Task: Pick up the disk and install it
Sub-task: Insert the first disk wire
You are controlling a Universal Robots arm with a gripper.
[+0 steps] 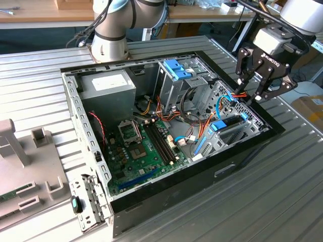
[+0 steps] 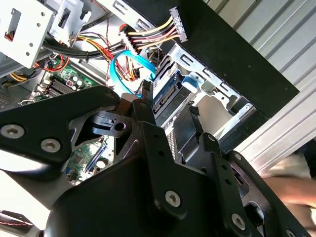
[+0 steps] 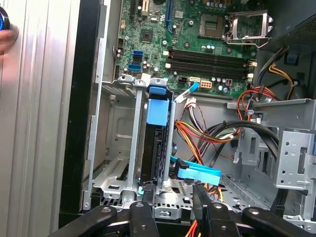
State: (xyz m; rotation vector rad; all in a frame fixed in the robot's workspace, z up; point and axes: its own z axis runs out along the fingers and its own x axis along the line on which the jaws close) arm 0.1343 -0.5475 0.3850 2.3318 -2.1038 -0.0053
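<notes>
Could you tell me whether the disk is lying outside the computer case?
No, in the first wrist view the disk stands on edge in a slot of the metal drive cage.

Disk (image 3: 154,148) tight between cage wall (image 3: 136,143) and cable tangle (image 3: 212,134).

We identify a silver-grey arm (image 1: 108,38) with light-blue joint caps. Its gripper (image 1: 248,89) has black linkage fingers (image 1: 240,68), silver screws (image 2: 172,198) and white lettering.

Open case (image 1: 166,187) — motherboard (image 1: 144,151), cables (image 1: 169,108)
</notes>
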